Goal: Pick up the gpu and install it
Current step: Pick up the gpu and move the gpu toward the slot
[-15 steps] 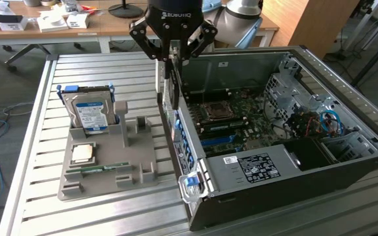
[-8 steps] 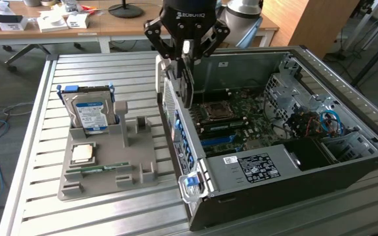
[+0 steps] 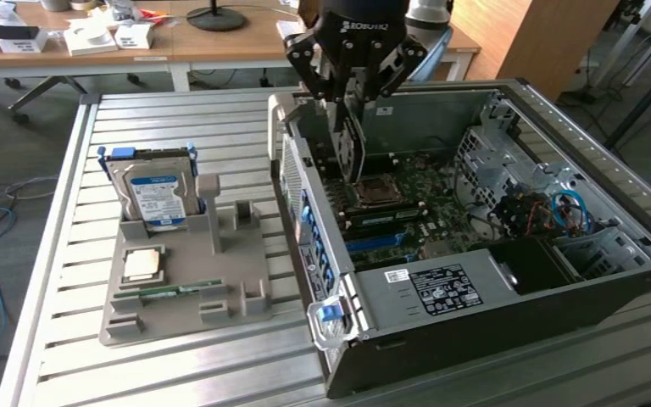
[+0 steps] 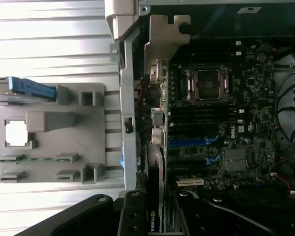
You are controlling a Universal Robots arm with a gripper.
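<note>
— Where is the gpu (image 3: 352, 144)?
— Upper middle of the exterior view. It hangs upright and edge-on inside the open computer case (image 3: 597, 254), over the motherboard (image 3: 416, 212). I cannot tell whether it touches a slot.
— And the gripper (image 3: 354, 95)?
— It is clamped on the card's top edge. The hard drive (image 3: 158, 197) stands in the grey holder (image 3: 190, 297), at the exterior view's left.

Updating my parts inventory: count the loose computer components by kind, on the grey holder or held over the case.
Hard drive with blue-white label: 1
Square pale processor chip: 1
Narrow green memory stick: 1
Thin black gpu card: 1
Total: 4
</note>
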